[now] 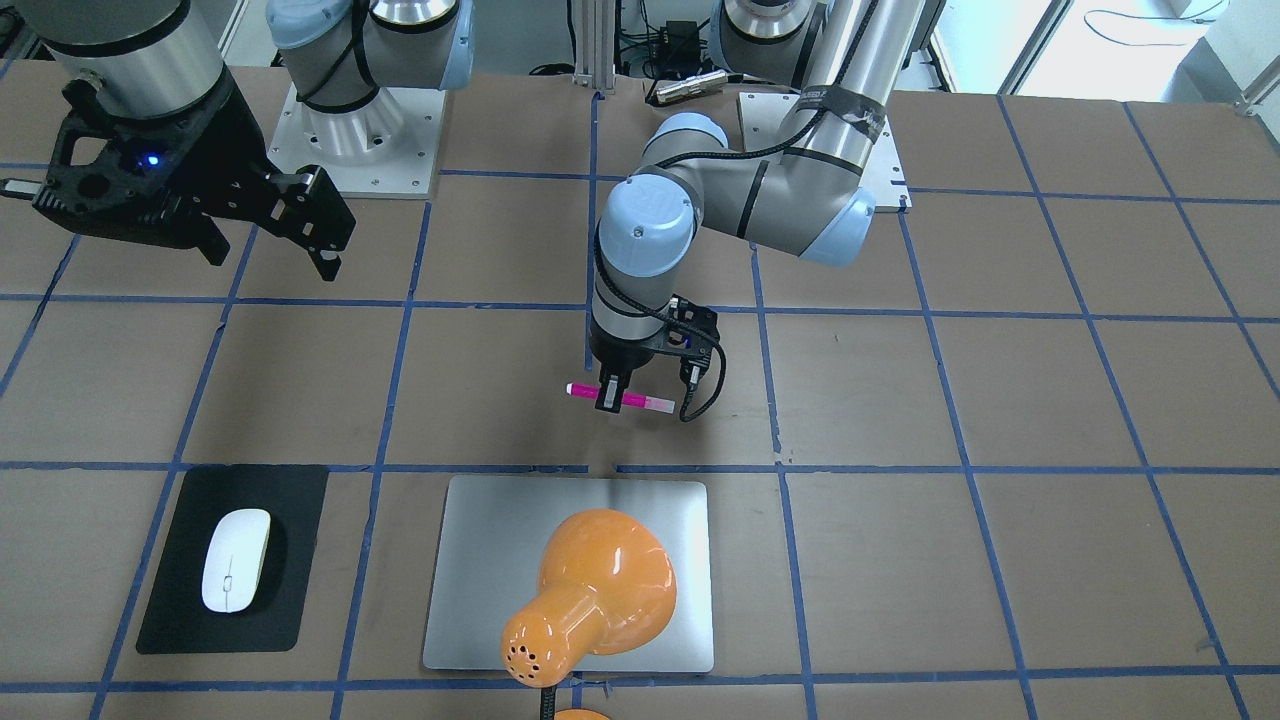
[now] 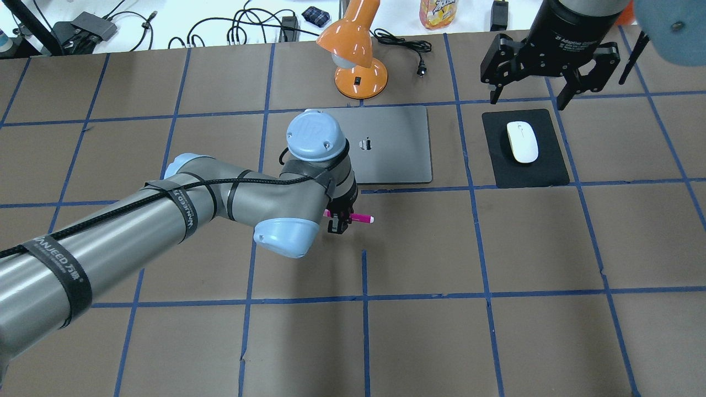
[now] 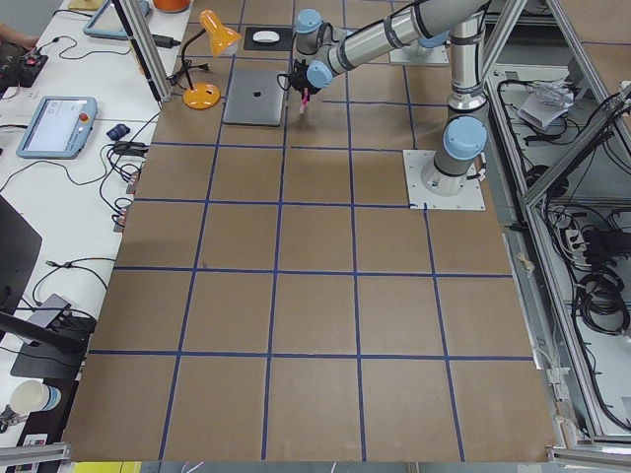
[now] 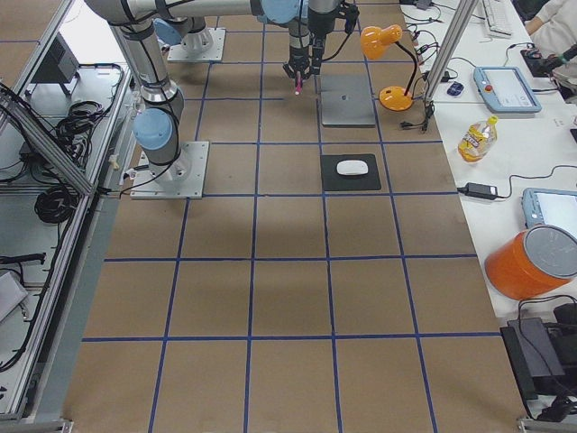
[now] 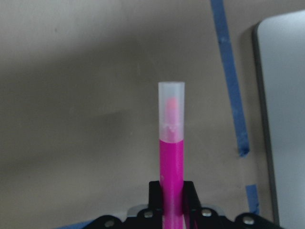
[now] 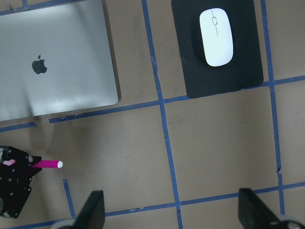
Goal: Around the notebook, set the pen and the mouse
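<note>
An orange desk lamp (image 2: 353,44) stood on the table (image 2: 496,331); a black mat (image 2: 529,175) (matte, rectangular) lay near the lamp, a yellow bottle (image 2: 433,14) beyond the lamp.

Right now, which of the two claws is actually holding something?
The left claw: it is shut on the pink pen, close to the silver notebook. The right claw hangs open and empty, apart from the white mouse.

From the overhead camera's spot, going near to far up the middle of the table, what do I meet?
Pen → notebook → lamp.
</note>
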You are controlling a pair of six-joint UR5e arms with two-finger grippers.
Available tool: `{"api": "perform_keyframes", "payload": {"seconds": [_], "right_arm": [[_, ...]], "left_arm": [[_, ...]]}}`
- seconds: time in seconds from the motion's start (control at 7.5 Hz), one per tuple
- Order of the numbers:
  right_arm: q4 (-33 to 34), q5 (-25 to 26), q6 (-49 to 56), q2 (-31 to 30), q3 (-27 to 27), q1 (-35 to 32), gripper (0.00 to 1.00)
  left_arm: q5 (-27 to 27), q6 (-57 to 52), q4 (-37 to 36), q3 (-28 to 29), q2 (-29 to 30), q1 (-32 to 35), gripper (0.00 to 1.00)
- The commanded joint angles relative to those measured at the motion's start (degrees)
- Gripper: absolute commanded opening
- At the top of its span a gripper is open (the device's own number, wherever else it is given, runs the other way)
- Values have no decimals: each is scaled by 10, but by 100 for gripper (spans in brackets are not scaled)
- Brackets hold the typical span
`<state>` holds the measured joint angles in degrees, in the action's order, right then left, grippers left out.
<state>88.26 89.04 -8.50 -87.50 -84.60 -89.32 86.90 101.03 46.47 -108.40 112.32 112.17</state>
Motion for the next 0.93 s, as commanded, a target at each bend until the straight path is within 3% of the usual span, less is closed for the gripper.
{"api": "perform_keyframes", "payload": {"seconds": [0.0,0.4,0.53,0.67,0.8], "right_arm": [[0,0,0,-1,0,-1,100],[0,0,0,-1,0,-1,100],[0,0,1,-1,0,-1,100],[0,0,1,-1,0,-1,100],[0,1,0,0,0,-1,100]], "left_arm": [[-1,36,-1,23,20,23,0],[0,37,0,38,44,32,0],[0,37,-1,38,47,32,7],[-1,40,0,35,45,33,30],[-2,38,1,34,43,33,74]]}}
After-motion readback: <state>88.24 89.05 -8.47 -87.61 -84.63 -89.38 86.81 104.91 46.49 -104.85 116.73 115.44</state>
